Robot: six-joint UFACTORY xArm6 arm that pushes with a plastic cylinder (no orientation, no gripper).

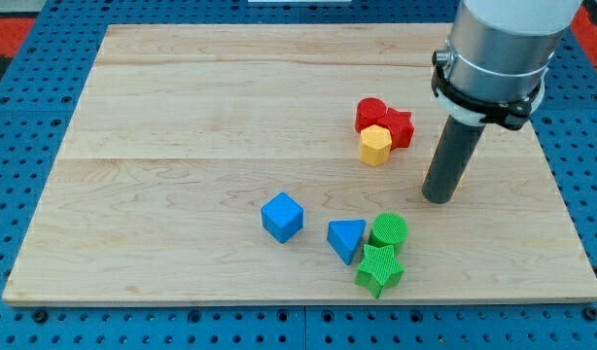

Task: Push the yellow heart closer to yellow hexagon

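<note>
- The yellow heart showed only as slivers at the edges of the dark rod's lower end. The rest of it was hidden behind the rod.
- Judged from its neighbours, the heart would likely be a small, rigid, light block that slides easily on smooth wood. It would want a push on its flat side away from the hexagon, since an off-centre push could spin it.
- The yellow hexagon (pixel 375 146) sat right of centre, touching a red cylinder (pixel 370 111) and a red star (pixel 400 127) just above it.
- The tip (pixel 439 198) rested on the board to the hexagon's right and slightly lower, near but apart from it. There was no claw to open or close, only a bare rod holding nothing.
- Lower down lay a blue cube (pixel 282 216), a blue triangle (pixel 347 239), a green cylinder (pixel 389 230) and a green star (pixel 379 270).
</note>
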